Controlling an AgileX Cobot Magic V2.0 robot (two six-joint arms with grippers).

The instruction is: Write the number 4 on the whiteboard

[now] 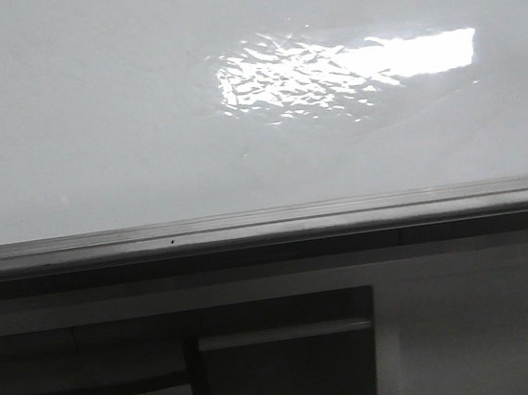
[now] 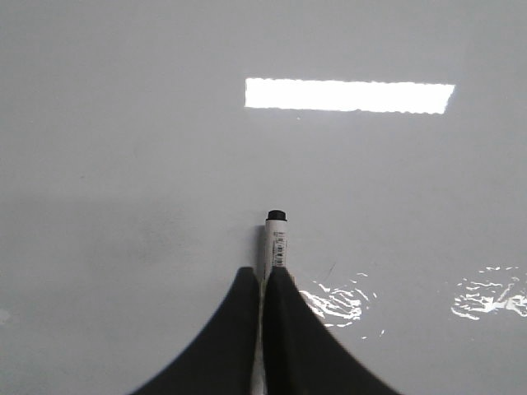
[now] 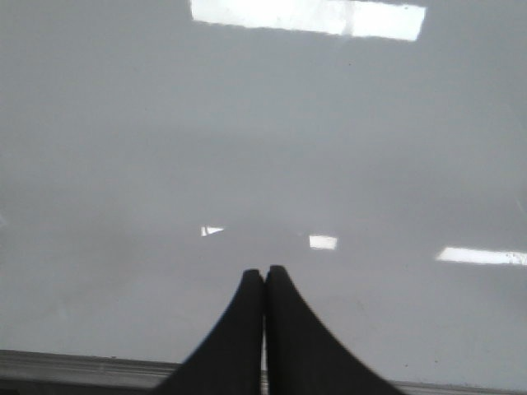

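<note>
Black jaws of the left gripper (image 2: 265, 276) clamp a whiteboard marker (image 2: 276, 240), its long axis running straight out from the fingertips, dark tip facing the whiteboard (image 2: 123, 123); contact cannot be told. No number 4 shows yet on the board. Further right, the right gripper (image 3: 264, 273) hangs with jaws pressed together, empty, so writing falls to the left arm.
</note>
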